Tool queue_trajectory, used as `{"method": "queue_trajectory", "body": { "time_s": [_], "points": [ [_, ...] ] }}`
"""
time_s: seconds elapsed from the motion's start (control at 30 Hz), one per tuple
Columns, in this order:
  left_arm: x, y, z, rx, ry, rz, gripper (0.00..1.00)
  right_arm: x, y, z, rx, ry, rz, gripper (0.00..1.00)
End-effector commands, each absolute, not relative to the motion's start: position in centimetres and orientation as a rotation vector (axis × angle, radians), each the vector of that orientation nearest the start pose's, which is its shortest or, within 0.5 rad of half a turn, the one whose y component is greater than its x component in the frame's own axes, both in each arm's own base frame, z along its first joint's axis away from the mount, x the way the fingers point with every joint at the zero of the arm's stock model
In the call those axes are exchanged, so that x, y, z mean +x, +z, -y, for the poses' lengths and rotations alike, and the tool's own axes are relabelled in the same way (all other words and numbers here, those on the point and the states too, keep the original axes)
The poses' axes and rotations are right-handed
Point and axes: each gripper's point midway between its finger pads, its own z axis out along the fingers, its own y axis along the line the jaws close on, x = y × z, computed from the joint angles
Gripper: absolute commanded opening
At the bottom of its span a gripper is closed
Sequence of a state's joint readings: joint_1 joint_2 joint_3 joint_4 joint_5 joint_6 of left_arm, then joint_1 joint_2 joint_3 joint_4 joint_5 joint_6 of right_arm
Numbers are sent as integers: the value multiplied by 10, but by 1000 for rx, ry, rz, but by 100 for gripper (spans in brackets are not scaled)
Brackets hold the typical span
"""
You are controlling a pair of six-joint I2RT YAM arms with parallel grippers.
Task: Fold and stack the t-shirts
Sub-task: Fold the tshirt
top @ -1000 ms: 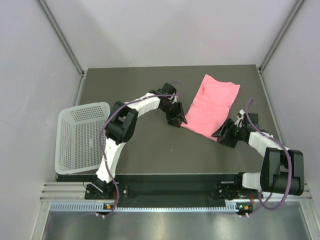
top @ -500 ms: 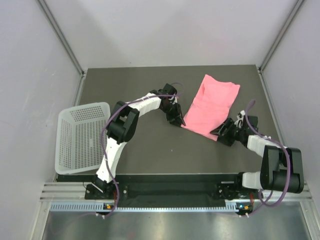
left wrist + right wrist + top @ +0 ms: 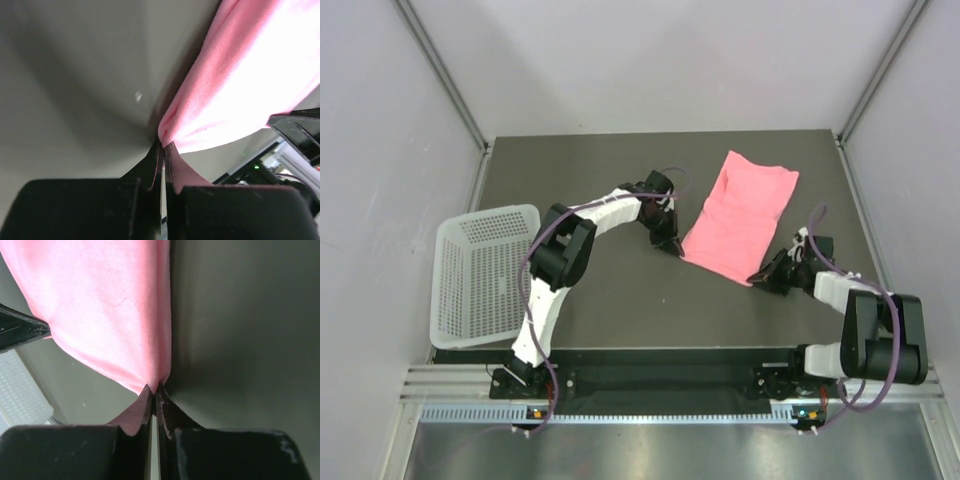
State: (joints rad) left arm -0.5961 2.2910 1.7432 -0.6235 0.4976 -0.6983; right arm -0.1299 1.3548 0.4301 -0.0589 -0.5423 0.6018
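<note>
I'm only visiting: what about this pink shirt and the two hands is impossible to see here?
- Top view: the underside of the t-shirt, hidden by its own top layer.
- Top view: fingertips of the left hand and right hand, too small and dark.
- Left wrist view: most of the t-shirt, cut off by the top and right edges.
- Right wrist view: most of the basket, cut off by the left edge.

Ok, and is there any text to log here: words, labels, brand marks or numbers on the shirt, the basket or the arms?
None can be read.
The pink t-shirt is plain, with no print in any view.
The white basket shows only perforations, no label.
The left arm and right arm carry no marking legible at this size.
The small lights on the front rail are not text.
</note>
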Motion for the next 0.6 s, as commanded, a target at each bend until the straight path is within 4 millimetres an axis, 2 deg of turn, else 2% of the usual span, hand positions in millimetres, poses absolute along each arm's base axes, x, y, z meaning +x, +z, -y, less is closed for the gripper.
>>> {"method": "queue_trajectory", "body": {
  "time_s": [0.0, 0.03, 0.07, 0.1, 0.13, 0.2, 0.27, 0.43, 0.5, 0.53, 0.57],
  "points": [
    [331, 21, 332, 64, -748, -2991, 0, 229, 11, -85, 665, 840, -2560, 0],
    [324, 17, 326, 74, -715, -3002, 0, 224, 11, -89, 666, 841, -2568, 0],
    [321, 27, 325, 81, -724, -2984, 0, 212, 8, -95, 658, 847, -2597, 0],
    [319, 29, 324, 87, -728, -2971, 0, 210, 13, -98, 640, 845, -2576, 0],
    [307, 24, 318, 88, -711, -2996, 0, 206, 14, -101, 660, 855, -2572, 0],
    [300, 38, 313, 93, -711, -2968, 0, 188, 17, -110, 642, 868, -2574, 0],
    [283, 47, 305, 106, -700, -2959, 0, 176, 18, -113, 666, 874, -2577, 0],
    [243, 73, 296, 169, -690, -2924, 0, 149, 37, -119, 636, 920, -2583, 0],
    [241, 86, 299, 189, -694, -2901, 0, 153, 53, -117, 587, 898, -2563, 0],
    [240, 95, 303, 200, -707, -2885, 0, 148, 56, -114, 569, 875, -2589, 0],
    [240, 100, 303, 203, -701, -2886, 0, 158, 73, -113, 539, 868, -2551, 0]
  ]
}}
